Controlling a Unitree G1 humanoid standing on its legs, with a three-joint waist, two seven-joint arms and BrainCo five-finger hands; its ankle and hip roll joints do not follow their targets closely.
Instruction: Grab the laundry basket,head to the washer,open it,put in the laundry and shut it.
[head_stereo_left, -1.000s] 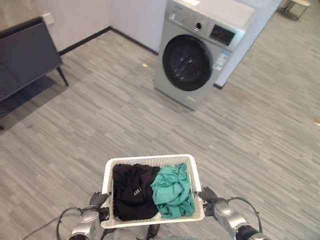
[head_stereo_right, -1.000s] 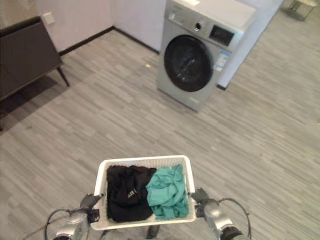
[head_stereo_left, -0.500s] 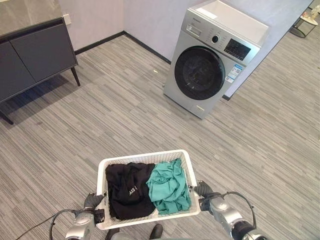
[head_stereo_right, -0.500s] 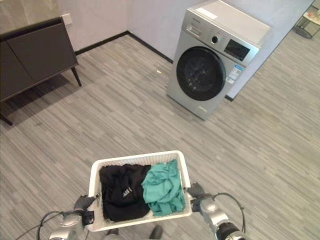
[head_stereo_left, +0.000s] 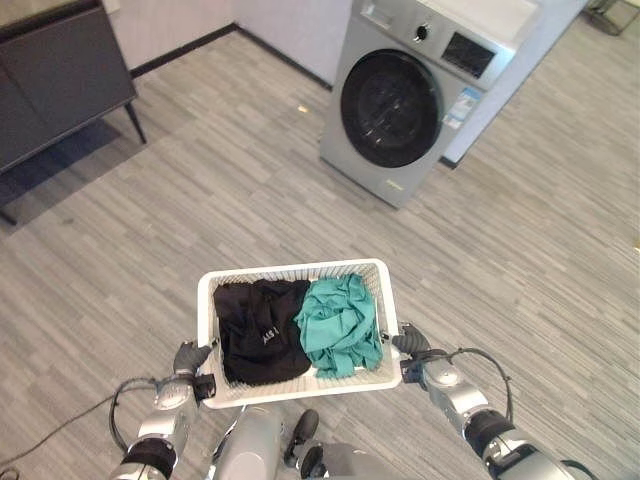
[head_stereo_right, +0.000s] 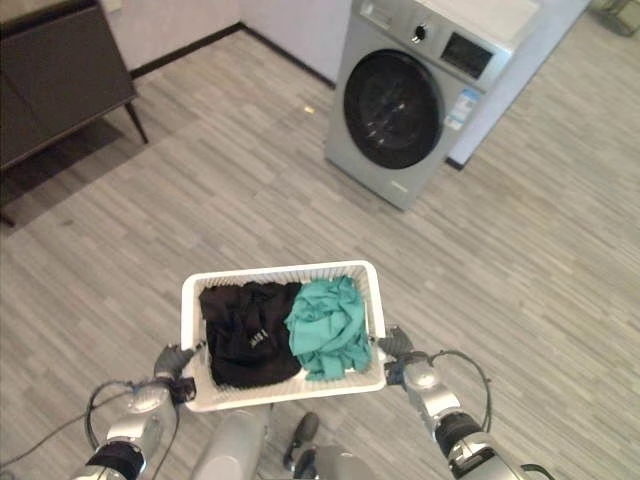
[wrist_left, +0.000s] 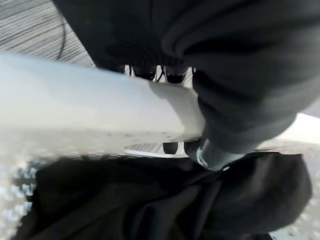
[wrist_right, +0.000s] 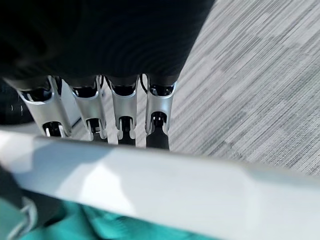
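I hold a white laundry basket (head_stereo_left: 295, 270) level in front of me, one hand at each short end. My left hand (head_stereo_left: 188, 360) is shut on the left rim (wrist_left: 90, 110), its thumb (wrist_left: 235, 130) hooked over the edge. My right hand (head_stereo_left: 412, 345) is shut on the right rim (wrist_right: 150, 185), with its fingers (wrist_right: 120, 110) curled under it. Inside lie a black garment (head_stereo_left: 258, 330) and a teal garment (head_stereo_left: 340, 325). The silver washer (head_stereo_left: 400, 95) stands ahead across the floor, against the wall, with its round dark door (head_stereo_left: 390, 108) shut.
A dark cabinet (head_stereo_left: 60, 80) on thin legs stands at the far left by the wall. Grey plank floor (head_stereo_left: 220, 200) lies open between the basket and the washer. A small scrap (head_stereo_left: 302, 108) lies on the floor left of the washer.
The whole picture has shifted, so the camera has moved; the washer looks slightly nearer. The basket stays in both hands with the same clothes, and the washer door stays shut.
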